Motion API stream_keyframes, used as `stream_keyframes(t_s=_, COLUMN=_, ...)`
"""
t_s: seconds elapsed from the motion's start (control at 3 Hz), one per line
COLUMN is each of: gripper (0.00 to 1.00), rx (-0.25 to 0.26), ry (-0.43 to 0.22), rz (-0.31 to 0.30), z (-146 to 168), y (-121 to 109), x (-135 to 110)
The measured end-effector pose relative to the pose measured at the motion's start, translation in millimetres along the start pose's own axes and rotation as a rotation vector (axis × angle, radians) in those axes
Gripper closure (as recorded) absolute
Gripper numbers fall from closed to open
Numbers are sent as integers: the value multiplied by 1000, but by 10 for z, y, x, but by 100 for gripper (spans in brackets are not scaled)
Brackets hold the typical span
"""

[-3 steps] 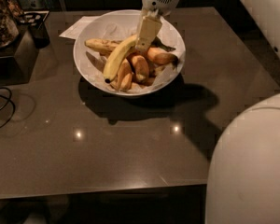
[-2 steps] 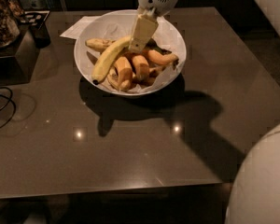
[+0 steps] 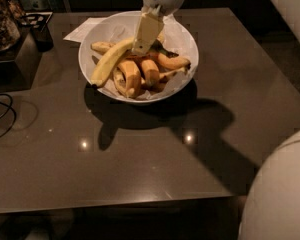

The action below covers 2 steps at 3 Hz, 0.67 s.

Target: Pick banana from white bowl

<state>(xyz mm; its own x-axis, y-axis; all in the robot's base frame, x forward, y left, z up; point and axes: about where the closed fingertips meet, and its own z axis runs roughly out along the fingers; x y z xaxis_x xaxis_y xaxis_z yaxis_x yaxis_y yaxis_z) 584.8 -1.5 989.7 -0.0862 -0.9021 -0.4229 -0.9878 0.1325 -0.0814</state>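
Observation:
The white bowl stands at the far middle of the dark table and holds several bananas on crumpled paper. The banana, long, curved and bright yellow, lies along the bowl's left side, its upper end toward the centre. My gripper reaches down from the top edge into the bowl, its pale tip right at the banana's upper end. Short orange-yellow bananas lie to the right of and below the tip.
A white paper sheet lies behind the bowl at the left. A dark box with clutter stands at the far left, a black cable in front of it. My white body fills the lower right corner.
The gripper has shifted slightly left, still at the long banana's upper end. My white body now takes up less of the lower right.

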Motion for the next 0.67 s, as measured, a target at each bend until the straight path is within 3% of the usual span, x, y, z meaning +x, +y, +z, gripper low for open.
stream_keyframes(t_s=0.33, gripper=100, rx=-55, ry=-6, rz=24, z=56, y=247, x=-173)
stream_keyframes(t_s=0.67, gripper=100, rx=-55, ry=-6, rz=24, z=56, y=247, x=-174)
